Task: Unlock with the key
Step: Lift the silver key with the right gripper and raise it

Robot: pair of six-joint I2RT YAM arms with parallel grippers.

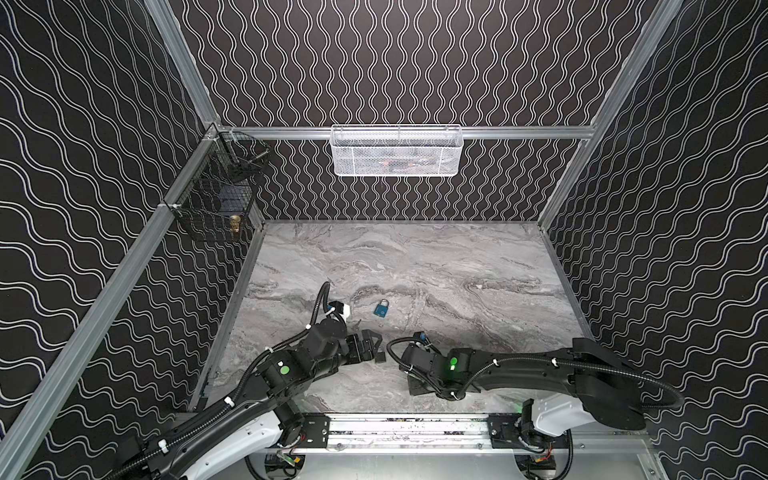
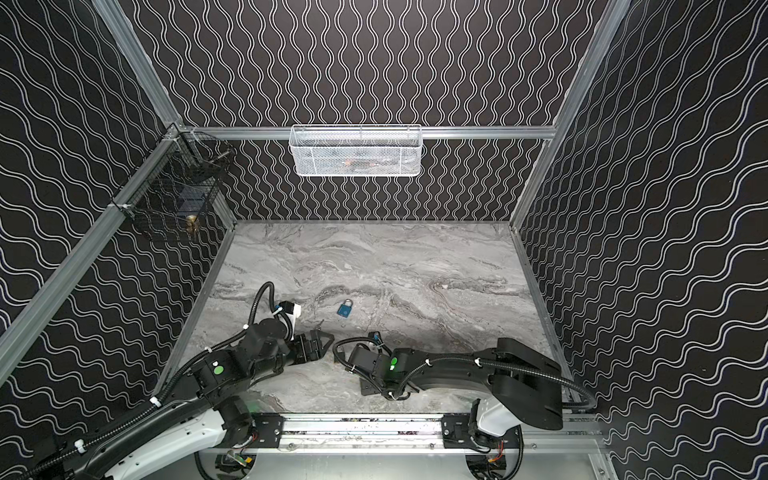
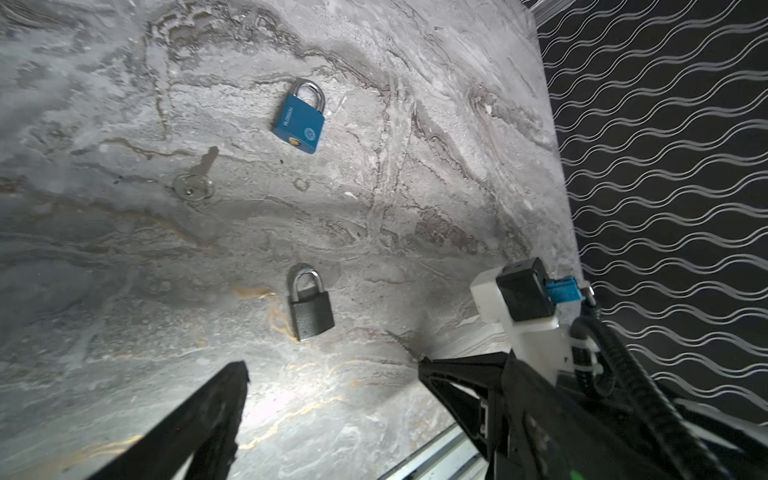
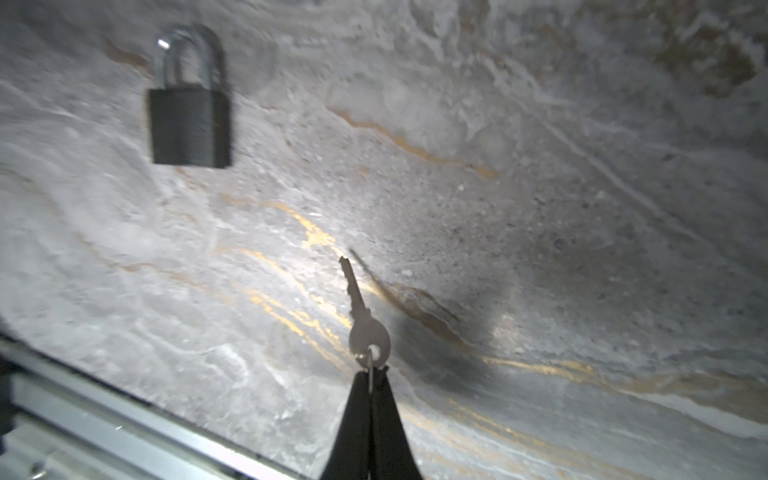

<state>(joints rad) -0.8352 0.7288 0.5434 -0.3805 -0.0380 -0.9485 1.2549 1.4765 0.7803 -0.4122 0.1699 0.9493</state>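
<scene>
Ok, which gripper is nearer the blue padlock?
Left. The open left gripper is just nearside of the blue padlock; the right gripper, holding the key, sits farther nearside and rightward.

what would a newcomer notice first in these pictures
The bright blue padlock lying flat on the grey marble table stands out first in a top view. In the right wrist view, the right hand is shut on a silver key, and a dark grey padlock lies close by.

Blue padlock [image 3: 298, 124]: white print line along body, round white emblem near keyhole corner; both too small to read. No other text legible in any view.
</scene>
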